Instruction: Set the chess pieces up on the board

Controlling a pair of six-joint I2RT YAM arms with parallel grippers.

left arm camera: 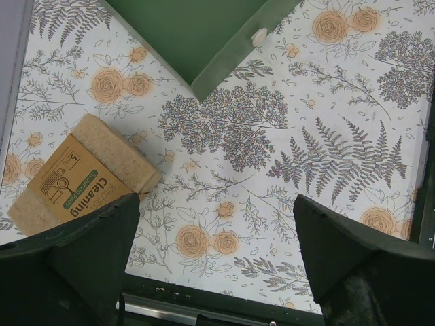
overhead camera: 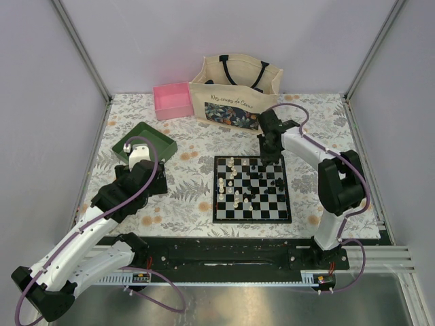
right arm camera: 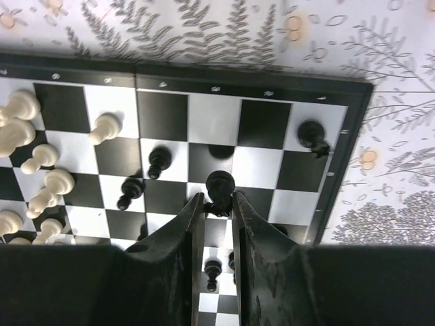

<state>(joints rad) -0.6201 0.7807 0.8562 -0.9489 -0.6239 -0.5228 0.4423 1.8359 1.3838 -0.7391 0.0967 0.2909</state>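
Right gripper point(right arm camera: 217, 212) seems pinched on a black piece point(right arm camera: 220, 183) near the far edge of the board point(right arm camera: 204, 81); left gripper point(left arm camera: 216, 231) gapes empty over bare tablecloth point(left arm camera: 272, 136)

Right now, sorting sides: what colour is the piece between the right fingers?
Black piece; clearest in right wrist view.

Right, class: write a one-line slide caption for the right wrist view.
Right gripper pinches a black piece over the board, cream-white pieces clustered at frame left.
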